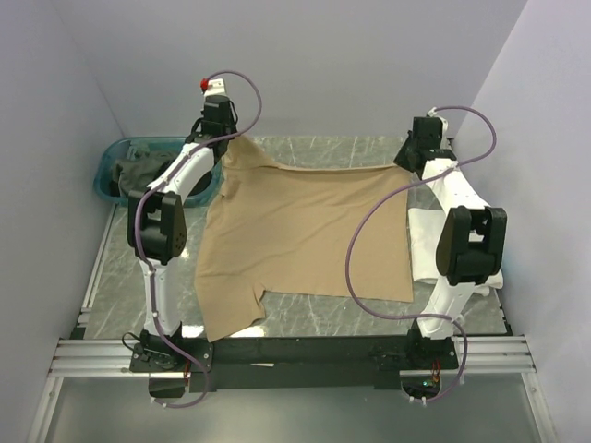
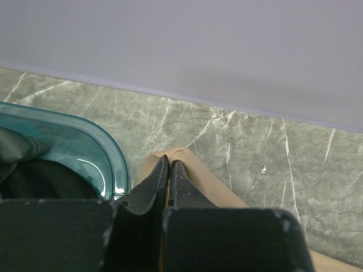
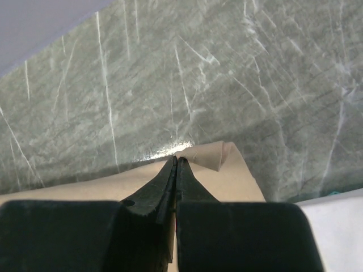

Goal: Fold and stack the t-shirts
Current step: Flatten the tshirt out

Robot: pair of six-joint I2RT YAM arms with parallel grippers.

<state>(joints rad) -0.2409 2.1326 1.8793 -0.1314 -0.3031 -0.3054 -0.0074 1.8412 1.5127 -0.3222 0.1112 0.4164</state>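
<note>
Both far corners of the tan t-shirt are gripped!
The left end effector pinches its 11 o'clock corner beside the teal tub; the right end effector pinches the 1 o'clock corner.

No writing, label, brand, number or sign can be read on the tan t-shirt, the teal tub at its far left corner, or the marbled table beneath it.
</note>
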